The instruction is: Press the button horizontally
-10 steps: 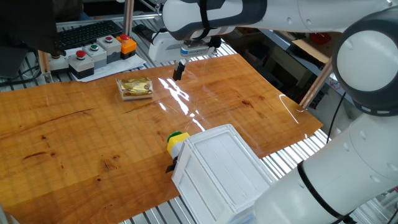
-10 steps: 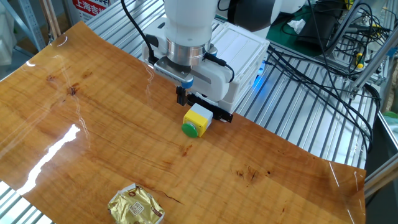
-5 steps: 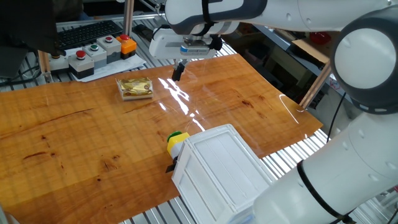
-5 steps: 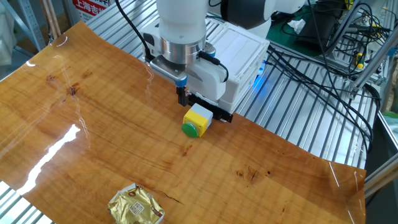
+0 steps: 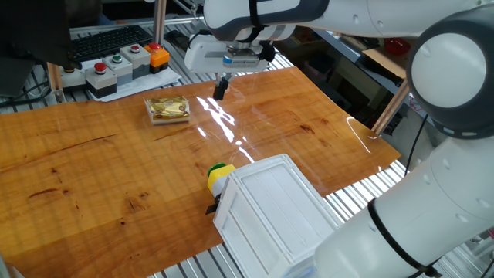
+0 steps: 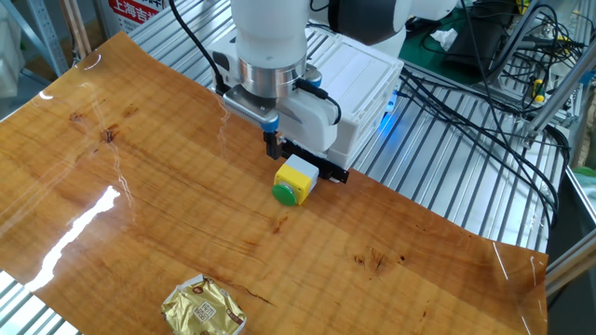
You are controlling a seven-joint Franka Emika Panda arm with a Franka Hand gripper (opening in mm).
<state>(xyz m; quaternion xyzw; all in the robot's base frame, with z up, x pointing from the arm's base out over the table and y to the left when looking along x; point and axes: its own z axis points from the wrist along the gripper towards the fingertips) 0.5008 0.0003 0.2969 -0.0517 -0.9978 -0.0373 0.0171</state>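
The button [image 5: 219, 174] is a small yellow block with a green round cap, lying on the wooden table against the white plastic box [image 5: 274, 212]. In the other fixed view the button [image 6: 294, 180] has its green cap facing the front left, away from the box [image 6: 349, 84]. My gripper [image 5: 221, 89] hangs above the table, well off the button on the cap's side. In the other fixed view the gripper [image 6: 272, 144] shows just above and left of the button. Its dark fingertips sit together as one tip, with nothing between them.
A gold foil packet [image 5: 168, 109] lies on the table's far side; it also shows in the other fixed view [image 6: 203, 309]. Grey boxes with red, green and orange buttons [image 5: 127, 63] and a keyboard [image 5: 108, 42] stand beyond the table edge. Cables [image 6: 466, 102] run over the metal rack.
The gripper has stayed in place over the last second. The button, the box and the packet have not moved.
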